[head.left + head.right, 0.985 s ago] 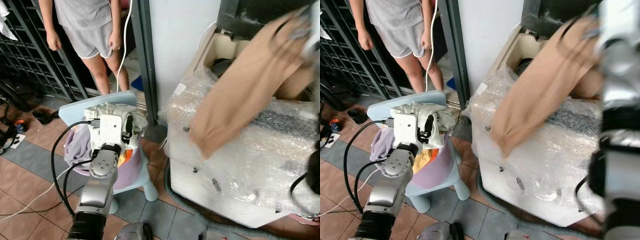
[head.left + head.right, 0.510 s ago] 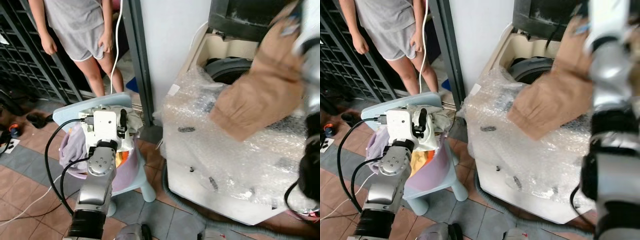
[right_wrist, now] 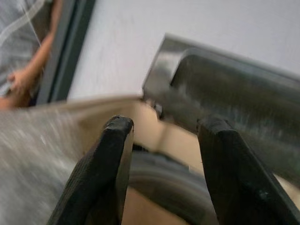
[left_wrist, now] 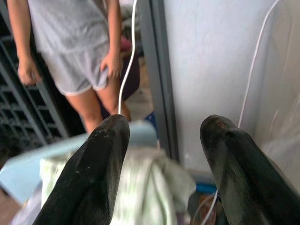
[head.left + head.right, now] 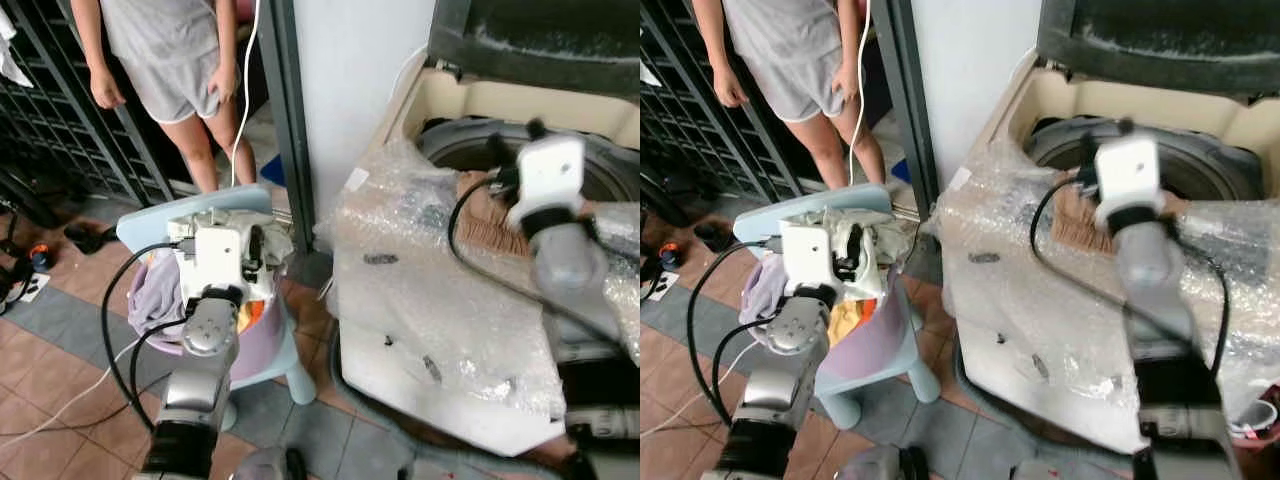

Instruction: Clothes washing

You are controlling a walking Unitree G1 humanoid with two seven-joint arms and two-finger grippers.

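Garment: tan cloth (image 5: pixel 487 212) lies draped over the front rim of the washing machine's drum opening (image 5: pixel 1200 170), partly on the bubble wrap (image 5: pixel 440 300) that covers the machine top; we cannot tell how much of it hangs inside the drum.
Right gripper: the right gripper (image 3: pixel 161 154) sits above the tan cloth at the drum rim, its two black fingers (image 3: pixel 105 159) spread apart with nothing between them, so we read it as let go of the cloth.
Left gripper: the left gripper (image 4: pixel 164 154) hovers over the laundry basket, fingers parted and empty, a pale green garment (image 4: pixel 140 187) just below them.
Basket: lilac laundry basket (image 5: pixel 255 345) sits on a light blue stool (image 5: pixel 150 220) at about 9 o'clock from the washer, filled with mixed clothes.
Surroundings: a person (image 5: pixel 170 60) stands at about 11 o'clock, behind the basket, beside a dark metal grille (image 5: pixel 60 110); a white cable (image 5: pixel 247 80) hangs by the person's hand.
Step in hand: we judge this the loading step, one piece delivered to the washer.
Next move: we think the cloth needs a push further into the drum, or the left gripper should close on the pale green garment and carry it over.
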